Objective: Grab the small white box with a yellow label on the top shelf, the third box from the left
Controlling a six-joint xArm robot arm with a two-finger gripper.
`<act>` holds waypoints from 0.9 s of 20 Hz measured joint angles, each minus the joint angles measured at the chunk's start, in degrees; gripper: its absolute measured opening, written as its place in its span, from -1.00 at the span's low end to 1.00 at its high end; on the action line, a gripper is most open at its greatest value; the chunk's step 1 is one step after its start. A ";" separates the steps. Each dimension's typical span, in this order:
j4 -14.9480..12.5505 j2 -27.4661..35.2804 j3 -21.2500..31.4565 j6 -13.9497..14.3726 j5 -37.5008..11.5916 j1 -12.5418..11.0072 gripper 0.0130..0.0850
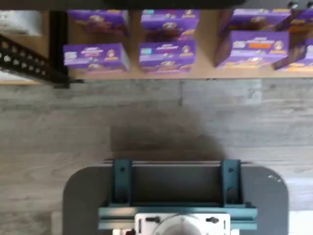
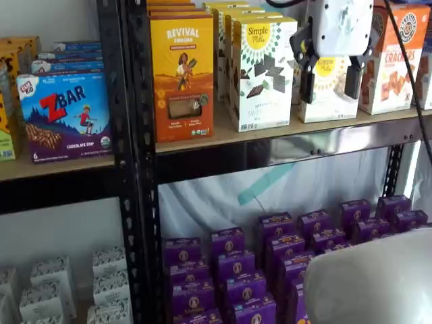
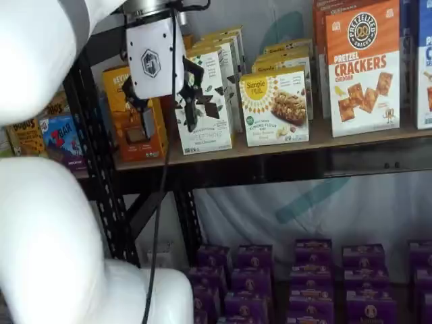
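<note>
Cardboard: the small white box [image 3: 275, 109] looked like thin printed carton, pale with a round yellow label and a yellow top, probably light and a little crushable under a hard squeeze.
Far left, a shelf view: a blue ZBar box [image 2: 65, 116] sat on the neighbouring bay, well apart from anything that mattered.
Left of centre: an orange Revival box [image 2: 182, 77] stood beside the taller white box with dark shapes [image 2: 263, 73], both on the top shelf [image 2: 290, 145] with its shiny rail.
Gripper: the gripper [image 2: 330, 84] hung in the upper right of that view, its two black fingers plainly spread with a clear gap, holding nothing.
Target's place: in that view the small box sat directly behind the gripper, between the fingers' outlines; in a shelf view from the other side it stood centre frame, between the taller white box and the pretzel crackers box [image 3: 362, 67].
Hold, my guess: take it across the two narrow side faces, mid-height, since the glossy print may be slippery and the front panel would likely bow.
Clearance: its neighbours stood near but apart, so fingers should fit.
Below: purple boxes [image 1: 167, 54] lined the floor-level shelf in the wrist view.
Arm: the white arm [image 3: 47, 223] filled the left of the shelf view from the other side.
</note>
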 joint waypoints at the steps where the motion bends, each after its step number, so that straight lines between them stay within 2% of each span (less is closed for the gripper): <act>1: -0.76 -0.02 0.18 -0.09 -0.51 0.19 1.00; 4: -2.74 0.51 0.85 -2.41 -3.00 -1.56 1.00; 7: -3.57 1.47 1.58 -5.95 -6.54 -5.09 1.00; 12: -1.90 3.70 1.84 -11.50 -11.43 -11.31 1.00; 18: -1.46 8.12 0.49 -16.22 -17.07 -16.27 1.00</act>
